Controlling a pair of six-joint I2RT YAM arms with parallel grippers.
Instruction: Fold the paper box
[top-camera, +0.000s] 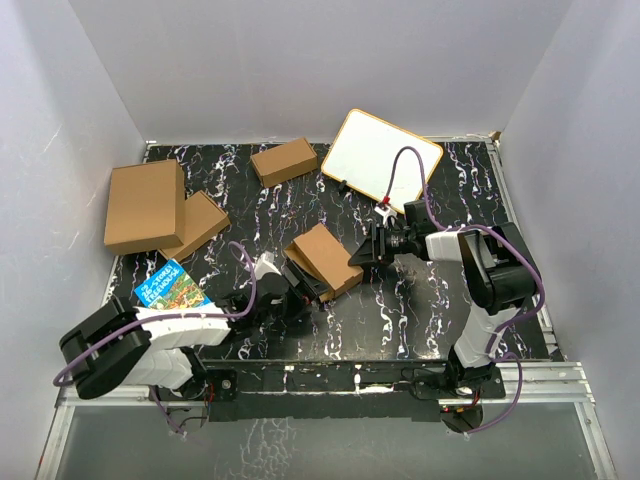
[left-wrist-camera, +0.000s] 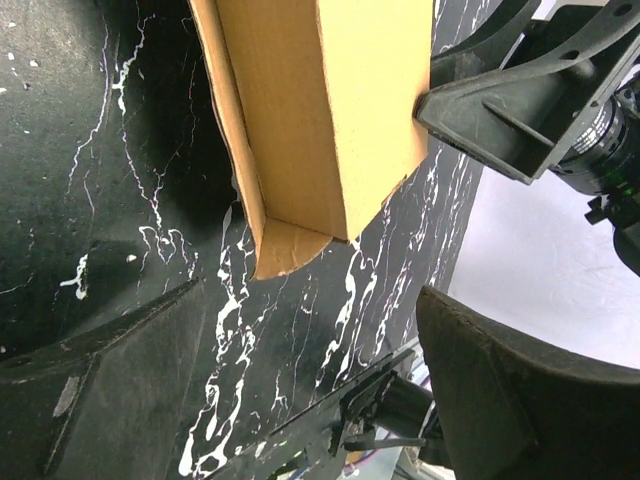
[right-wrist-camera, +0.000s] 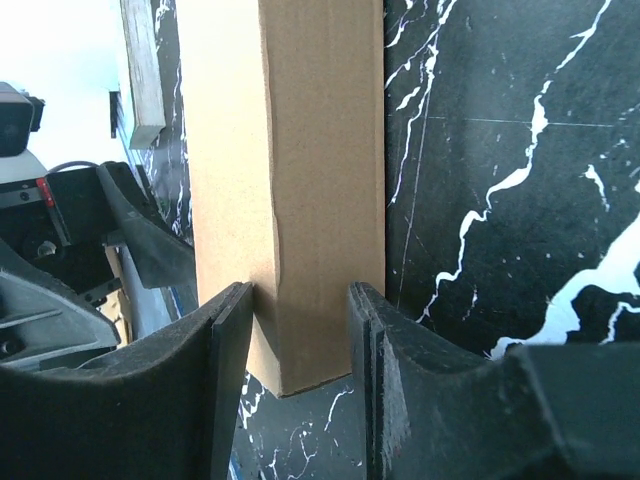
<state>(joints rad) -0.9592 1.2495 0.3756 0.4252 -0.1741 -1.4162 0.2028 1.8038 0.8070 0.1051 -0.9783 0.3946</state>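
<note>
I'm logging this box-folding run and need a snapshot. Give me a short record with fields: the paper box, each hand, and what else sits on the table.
paper box: mid-table, between the two hands
left hand: open; box lies just beyond its fingers, not between them
right hand: straddles one end of the box, fingers close against it; firm grip unclear
other items: bigger carton, small brown box, white board, book
surface: black marbled table
</note>
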